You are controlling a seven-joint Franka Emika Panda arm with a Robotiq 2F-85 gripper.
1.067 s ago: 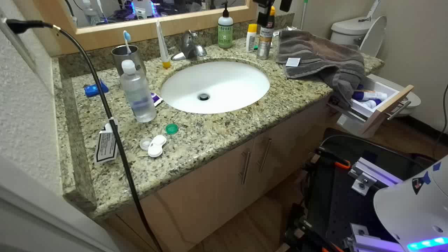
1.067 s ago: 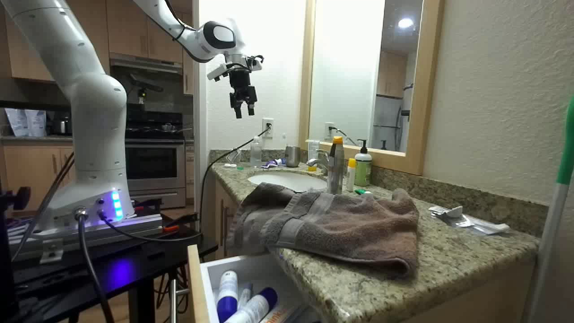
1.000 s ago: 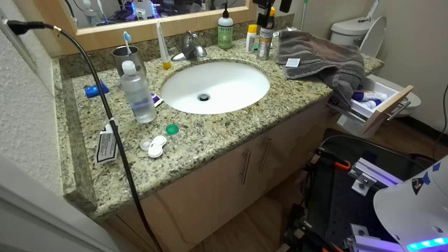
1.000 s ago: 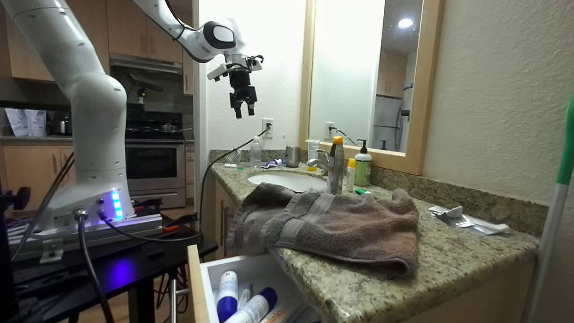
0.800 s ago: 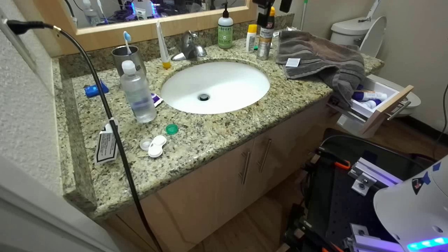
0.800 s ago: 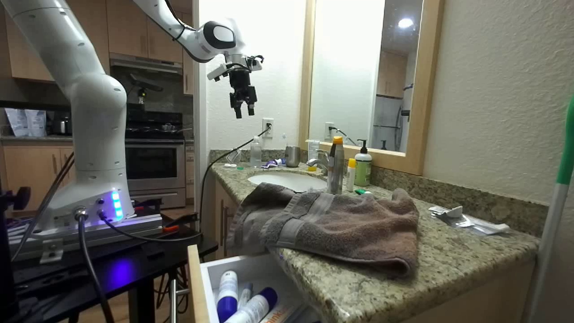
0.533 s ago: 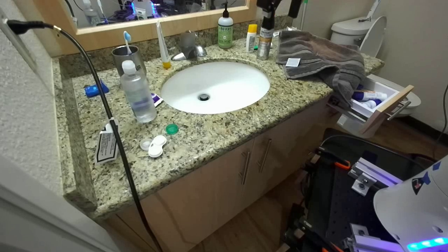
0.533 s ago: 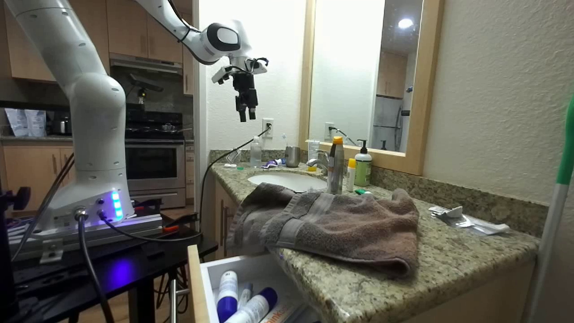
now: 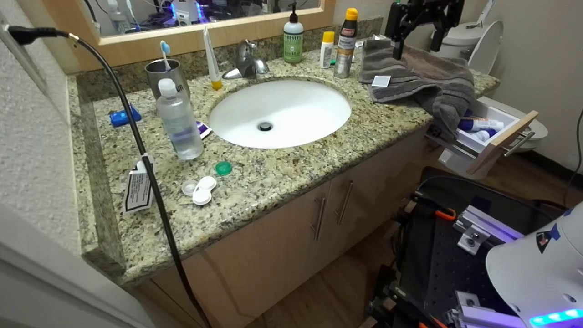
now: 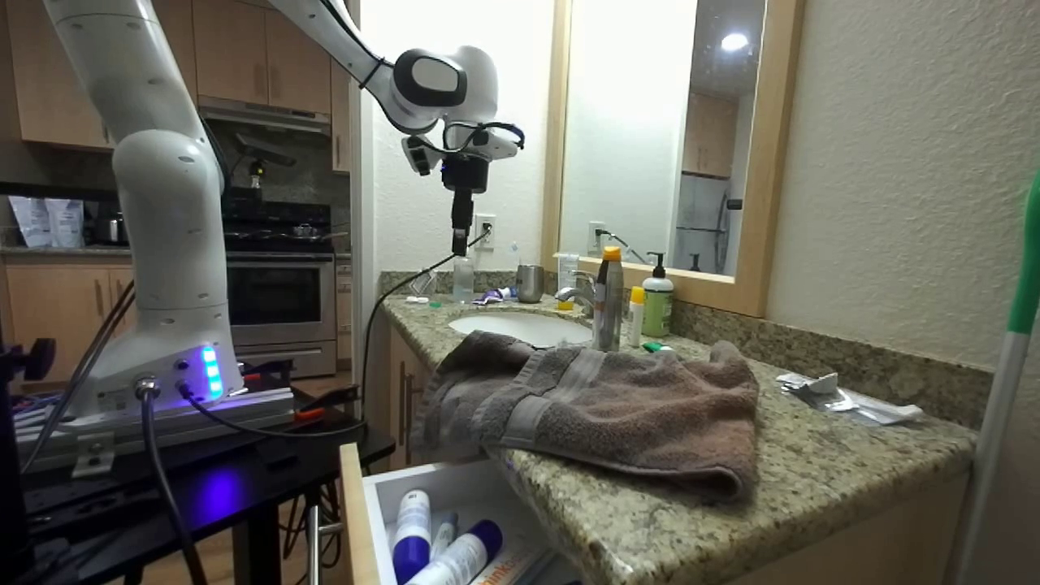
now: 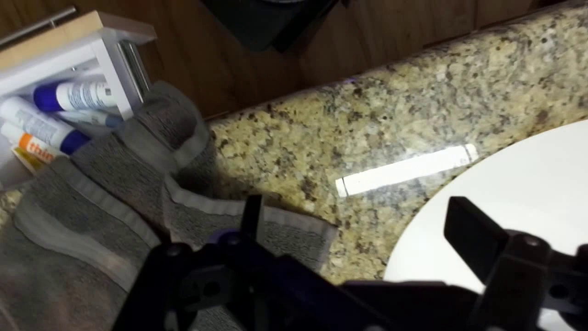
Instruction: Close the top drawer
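A speckled stone bathroom counter [image 9: 273, 177] runs beneath a wood-framed mirror [image 10: 626, 146], with a white oval sink [image 9: 296, 109] set into it. Taking the sink as the dial's centre in an exterior view, the faucet [image 9: 246, 63] sits at eleven o'clock, a green soap bottle [image 9: 293, 43] at twelve, a clear bottle [image 9: 180, 123] at nine and a white lens case [image 9: 205, 189] between seven and eight. A grey-brown towel [image 9: 412, 75] lies bunched between two and three, drooping over the counter's front edge. At about three, farther out, the top drawer [image 9: 495, 150] stands pulled out from the cabinet [image 9: 273, 241], its bar handle [image 9: 519, 144] on the outer face and two blue-capped white tubes [image 11: 87, 95] lying inside it. In the wrist view the drawer lies between nine and ten o'clock, with the towel overlapping its inner end; whether the two touch cannot be told. The gripper [image 9: 417, 50] hangs in the air above the counter, at about two o'clock from the sink and well apart from the drawer. It points down towards six, its fingers [image 9: 397, 50] spread with a wide gap between them.
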